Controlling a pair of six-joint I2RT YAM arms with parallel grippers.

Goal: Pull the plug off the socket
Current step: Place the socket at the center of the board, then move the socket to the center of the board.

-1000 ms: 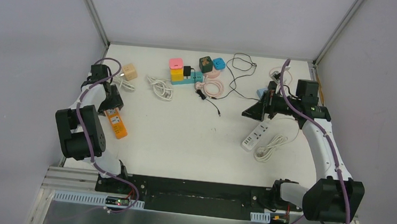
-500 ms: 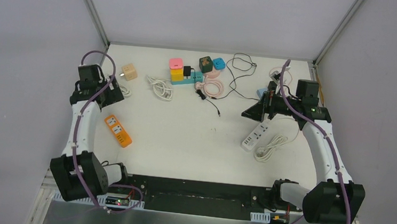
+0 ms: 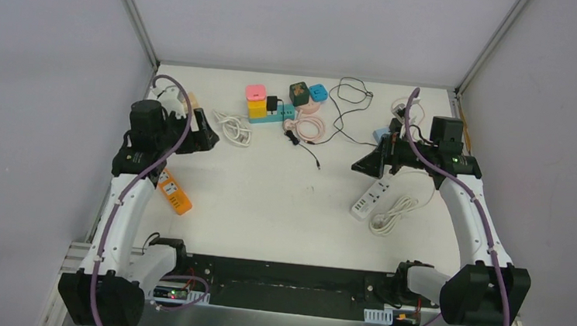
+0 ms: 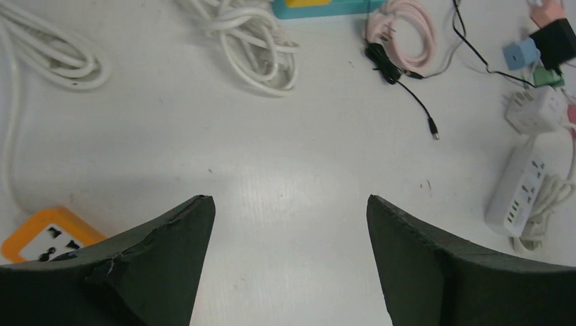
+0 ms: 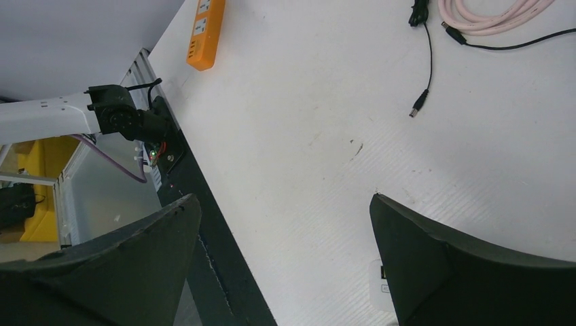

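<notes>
A small black plug (image 3: 274, 103) sits in a teal socket strip (image 3: 280, 117) at the back of the table, beside a yellow and pink cube (image 3: 256, 100). Only the strip's near edge (image 4: 319, 8) shows at the top of the left wrist view. My left gripper (image 3: 209, 138) (image 4: 289, 204) hangs open over bare table, left of the strip and next to a white cable coil (image 4: 255, 44). Far to the right, my right gripper (image 3: 363, 167) (image 5: 285, 200) is open above the table, nothing between its fingers.
An orange socket strip (image 3: 173, 191) (image 4: 41, 234) lies below the left gripper. A white power strip (image 3: 370, 198) (image 4: 519, 190) with its cord lies under the right gripper. A pink cable (image 3: 309, 126), a black cable (image 3: 313, 159) and small cube adapters (image 3: 299, 93) crowd the back.
My left arm has swung from the orange strip at the table's left edge up and rightward to the white cable coil, and its jaws opened wider. The right arm has not moved.
</notes>
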